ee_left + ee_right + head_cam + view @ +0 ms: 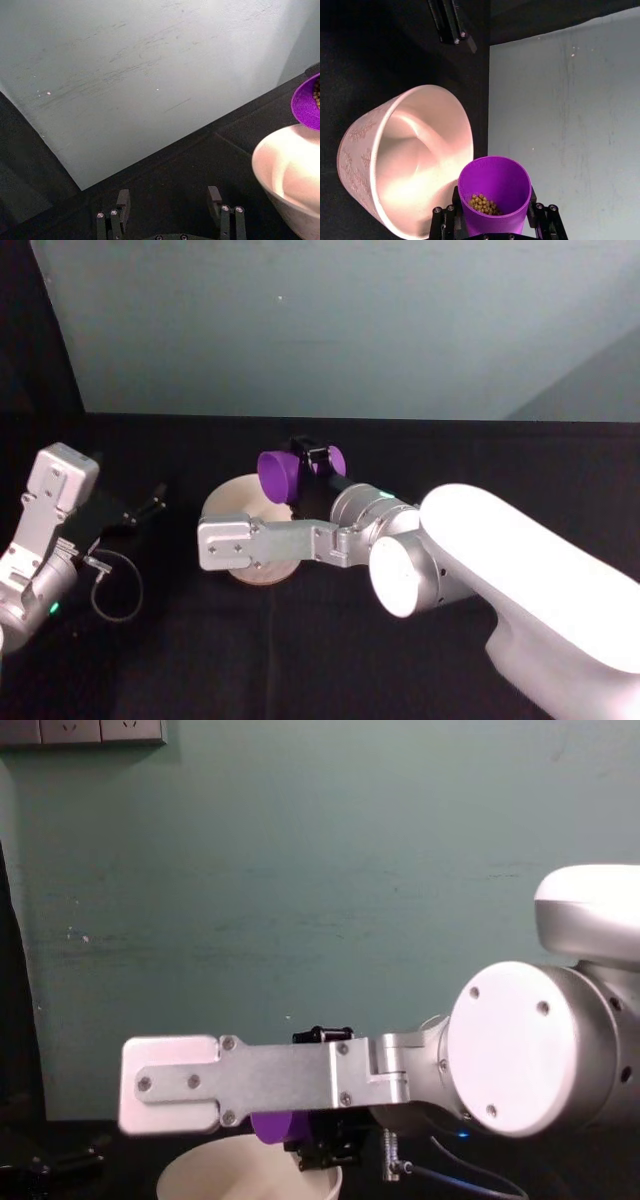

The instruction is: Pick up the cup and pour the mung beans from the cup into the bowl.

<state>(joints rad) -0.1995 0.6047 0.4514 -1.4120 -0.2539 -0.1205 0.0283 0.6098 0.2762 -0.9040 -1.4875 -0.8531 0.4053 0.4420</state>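
- One purple cup (495, 187) is clamped between the fingers of the right gripper (492, 219). It is tipped well over, with its open mouth turned toward the bowl.
- One small heap of mung beans (482, 204) lies inside the cup, low against its wall.
- One wide, pale pinkish bowl (232, 502) stands upright on the black counter (300, 660).
- The cup hangs over the bowl's far rim and, in the chest view, sits just above it. Whether the two touch cannot be told.
- The right arm (300, 540) stretches across in front of the bowl.
- The left gripper (167, 210), the second of two, sits near the bowl on its left, fingers spread and grasping nothing.
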